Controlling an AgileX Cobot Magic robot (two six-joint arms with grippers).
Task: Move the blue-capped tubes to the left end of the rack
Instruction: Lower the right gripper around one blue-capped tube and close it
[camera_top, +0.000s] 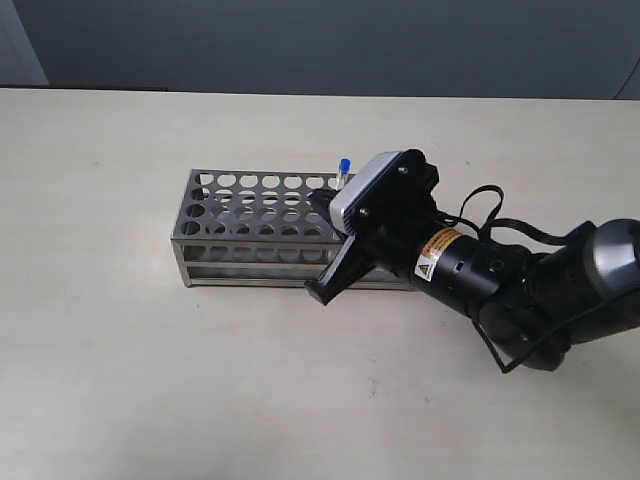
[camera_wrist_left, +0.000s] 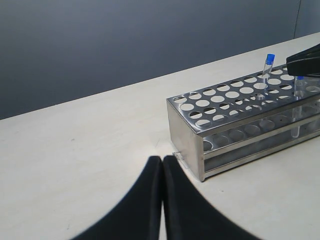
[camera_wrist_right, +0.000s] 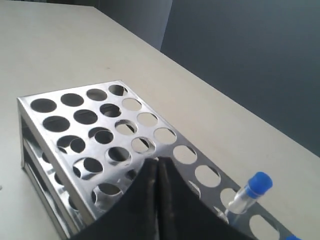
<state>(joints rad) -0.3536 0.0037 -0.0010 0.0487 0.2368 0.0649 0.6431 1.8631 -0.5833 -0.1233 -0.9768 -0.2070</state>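
The silver rack (camera_top: 215, 183) stands on the table, its left end holes unfilled. One blue-capped tube (camera_top: 343, 172) stands upright in the back row near the rack's right end. My right gripper (camera_top: 322, 292) hovers over the right half of the rack, shut with nothing between its fingers. In the right wrist view its tips (camera_wrist_right: 157, 163) are above the rack's top plate (camera_wrist_right: 64, 111), beside that tube (camera_wrist_right: 251, 193); another blue cap (camera_wrist_right: 293, 238) peeks in at the frame edge. My left gripper (camera_wrist_left: 162, 159) is shut and holding nothing, low over the table off the rack's (camera_wrist_left: 185, 132) left end.
The beige table (camera_top: 120, 380) spreads around the rack on all sides. The right arm's dark body and cable (camera_top: 520, 290) lie to the right of the rack. A dark wall runs behind the table's far edge.
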